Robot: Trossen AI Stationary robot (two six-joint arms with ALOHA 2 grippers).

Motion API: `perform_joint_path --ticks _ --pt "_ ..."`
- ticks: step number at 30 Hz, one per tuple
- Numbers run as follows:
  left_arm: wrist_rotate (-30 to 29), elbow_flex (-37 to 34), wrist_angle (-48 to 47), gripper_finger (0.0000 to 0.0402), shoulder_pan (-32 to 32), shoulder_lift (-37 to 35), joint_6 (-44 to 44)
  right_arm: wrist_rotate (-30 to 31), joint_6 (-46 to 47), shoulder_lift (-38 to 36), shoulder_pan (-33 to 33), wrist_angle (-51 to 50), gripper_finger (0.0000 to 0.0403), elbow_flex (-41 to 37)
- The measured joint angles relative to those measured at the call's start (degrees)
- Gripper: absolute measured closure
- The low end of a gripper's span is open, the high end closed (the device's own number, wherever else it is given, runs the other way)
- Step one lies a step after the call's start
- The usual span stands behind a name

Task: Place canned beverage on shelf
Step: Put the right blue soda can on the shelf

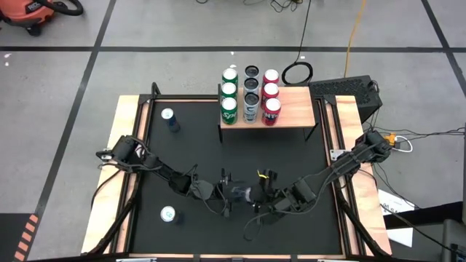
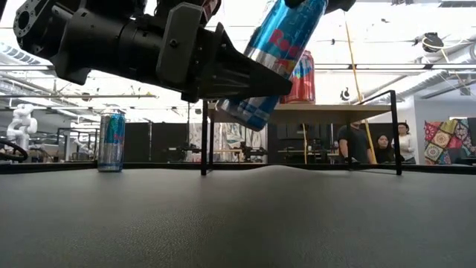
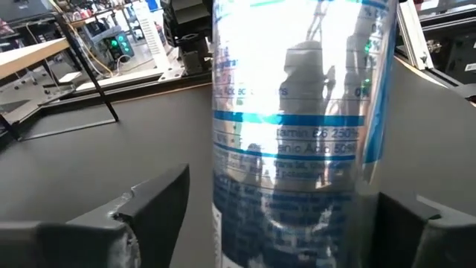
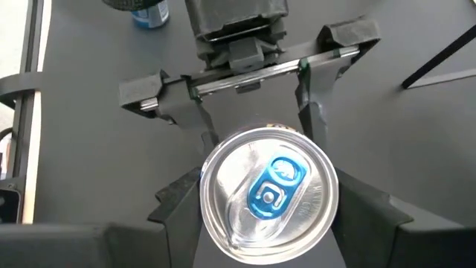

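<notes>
Presently, item: slim blue-and-silver aluminium beverage can (image 2: 277, 52) with blue pull tab, red lettering on its side, small printed text below a blue band; held tilted above the black mat of the bench (image 1: 196, 156), at front centre, between both arms. Right end effector (image 4: 269, 195): fingers pinching the can just under its top rim. Left end effector (image 3: 264, 216): fingers spread to either side of the can body, gaps visible. Shelf of light wood on thin black legs (image 1: 295, 109): far side, carrying nine upright cans in three rows at its left end
</notes>
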Motion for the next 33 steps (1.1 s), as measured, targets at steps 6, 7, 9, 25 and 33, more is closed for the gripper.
perform_joint_path --ticks 6,7,9,25,33 --pt "2.5 0.0 0.0 0.0124 0.1 0.0 -0.4 0.1 -1.5 0.0 0.0 1.7 0.0176 0.0" --pt "2.5 0.0 0.0 0.0132 0.1 0.0 -0.4 0.2 -1.7 0.0 -0.1 1.7 0.0176 0.0" --pt "2.5 0.0 0.0 0.015 0.1 0.0 -0.4 0.2 -1.7 0.0 -0.2 1.5 0.0176 0.0" --pt "0.7 0.0 0.5 0.0192 -0.4 0.0 -0.3 0.7 -3.8 0.0 0.1 1.6 0.0165 0.0" --pt "-0.1 -0.6 2.0 0.0192 -0.1 0.0 -4.3 12.8 -5.2 0.0 2.9 -2.9 0.0103 0.0"
